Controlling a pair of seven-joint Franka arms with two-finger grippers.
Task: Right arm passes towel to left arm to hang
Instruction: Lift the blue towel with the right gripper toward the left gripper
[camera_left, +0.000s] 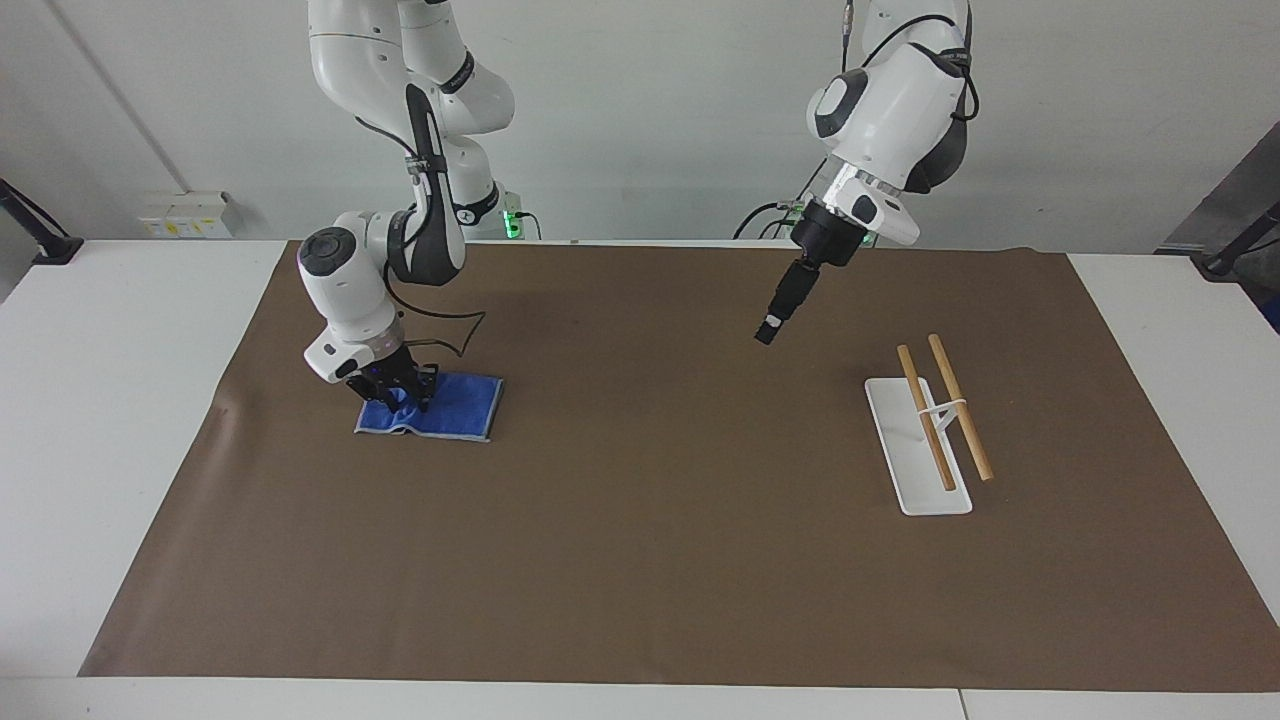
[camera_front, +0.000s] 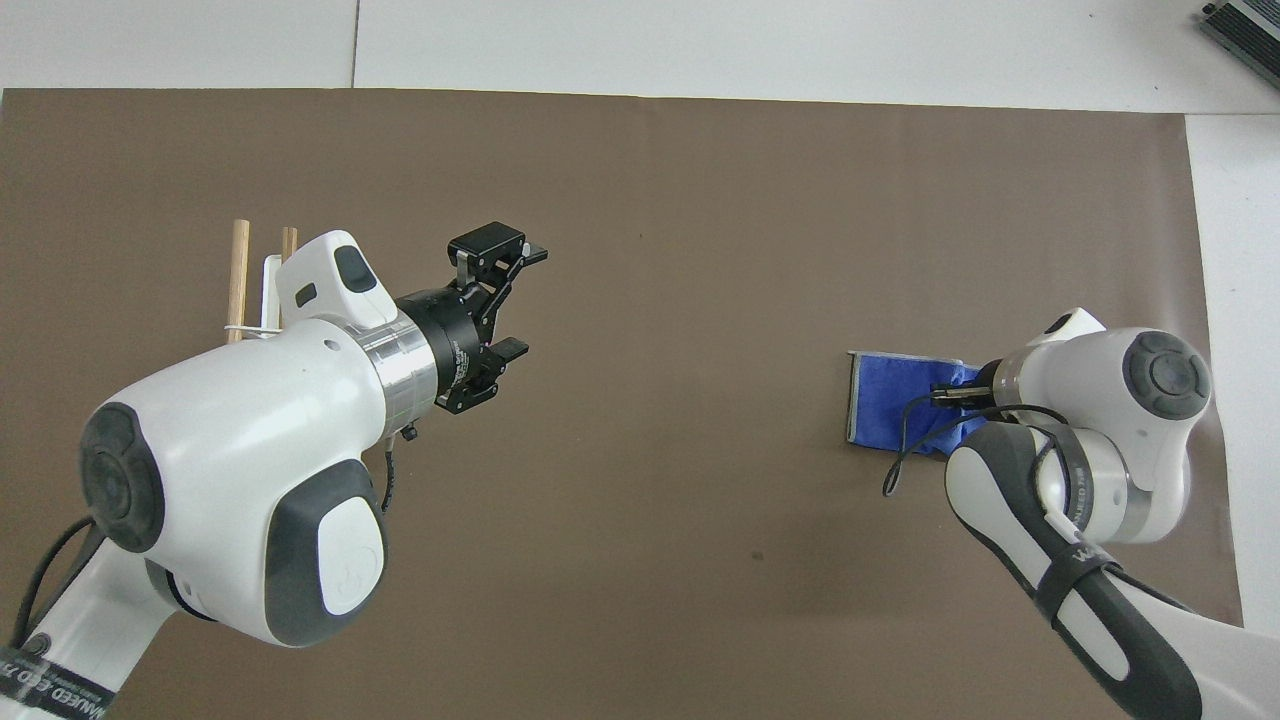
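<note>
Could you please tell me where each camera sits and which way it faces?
Facing view: high across the table, looking at both arms; right claw shut on the towel, left claw raised over the mat.
Overhead view: high above the robots' end, looking steeply down; both arms enter from the bottom.
Shared: the towel, the rack, both claws, seen half a turn apart.

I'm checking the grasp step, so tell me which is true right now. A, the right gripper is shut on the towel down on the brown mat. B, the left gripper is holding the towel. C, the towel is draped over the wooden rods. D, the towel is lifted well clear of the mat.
A: the right gripper is pinched shut on the towel, which bunches at the grip and lies on the brown mat; the left gripper hangs open and empty in the air.
</note>
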